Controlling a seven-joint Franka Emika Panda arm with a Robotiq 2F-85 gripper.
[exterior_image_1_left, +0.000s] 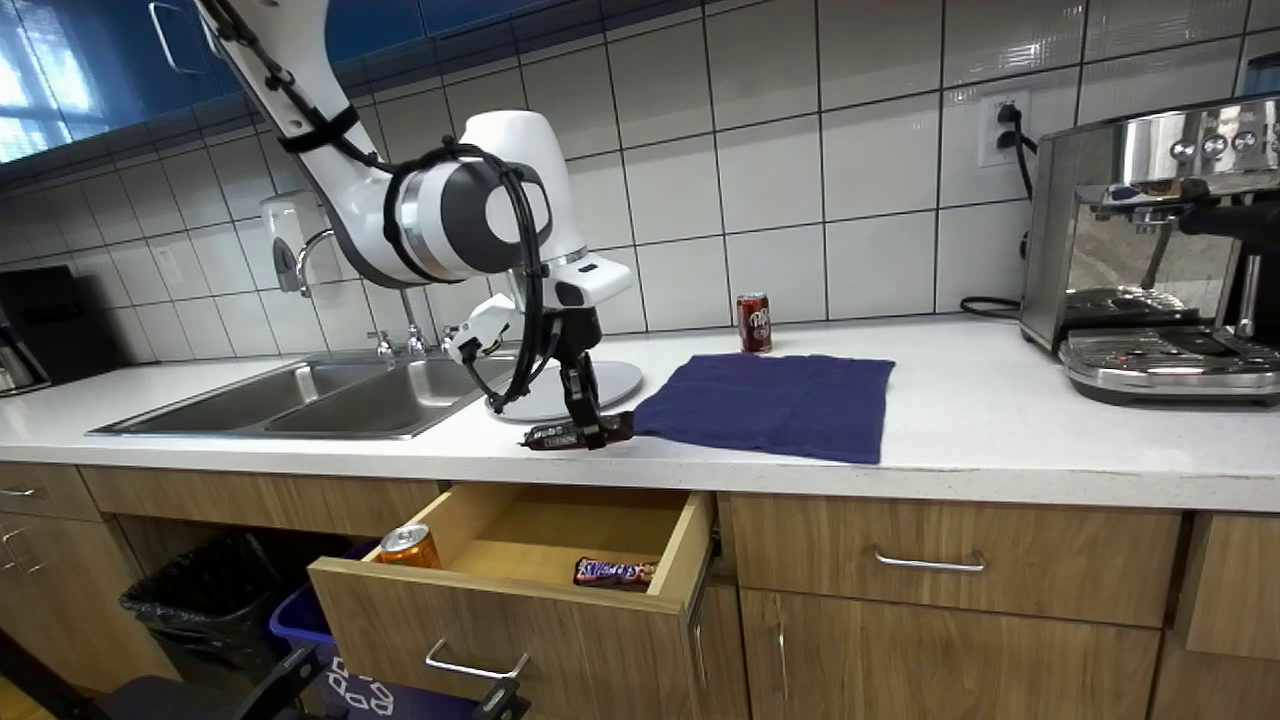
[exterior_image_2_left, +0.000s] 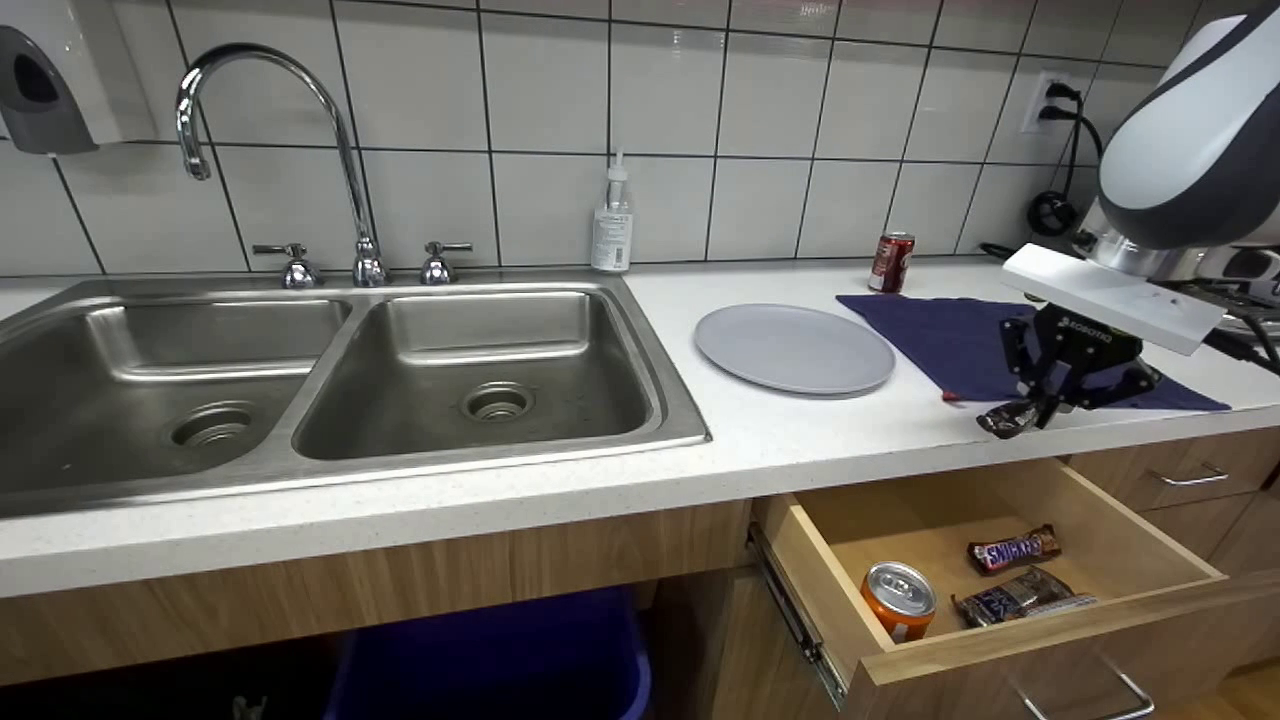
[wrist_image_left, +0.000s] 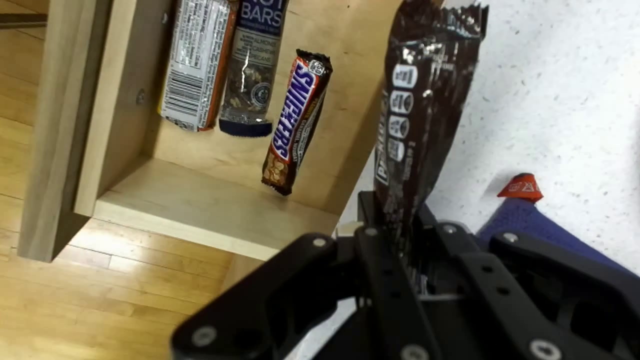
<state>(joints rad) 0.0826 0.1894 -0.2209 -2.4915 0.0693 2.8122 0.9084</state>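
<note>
A Robotiq gripper (wrist_image_left: 397, 212), its jaws nearly together, pinches a dark brown wrapped bar (wrist_image_left: 425, 105) above the front edge of a white countertop (exterior_image_1_left: 1000, 410), just beside an open wooden drawer (exterior_image_1_left: 560, 640). The maker's name "ROBOTIQ" reads clearly on the gripper in an exterior view. In the wrist view the bar's near end disappears between the jaws and its far end meets the top of the frame; white badges on the wrapper carry print too small to read. Whether the bar clears the counter is hard to judge from these angles.

In the drawer lie a candy bar (wrist_image_left: 298, 122) lettered "SNICKERS"; a clear-and-navy packet (wrist_image_left: 252, 70) reading "BARS," with almonds, cashews and pecans listed below and its upper end cut off; and a silver-and-orange packet (wrist_image_left: 195, 65) bearing a barcode. An orange can (exterior_image_2_left: 900, 595) stands there too, partly hidden by the drawer front, its brand illegible.

A red tip (wrist_image_left: 521, 188) shows at the corner of a navy cloth (exterior_image_1_left: 775, 405); what it belongs to cannot be told. Behind the cloth stands a maroon can (exterior_image_1_left: 754, 322) with white lettering. An espresso machine (exterior_image_1_left: 1160, 245) is cropped by the frame's right edge.
</note>
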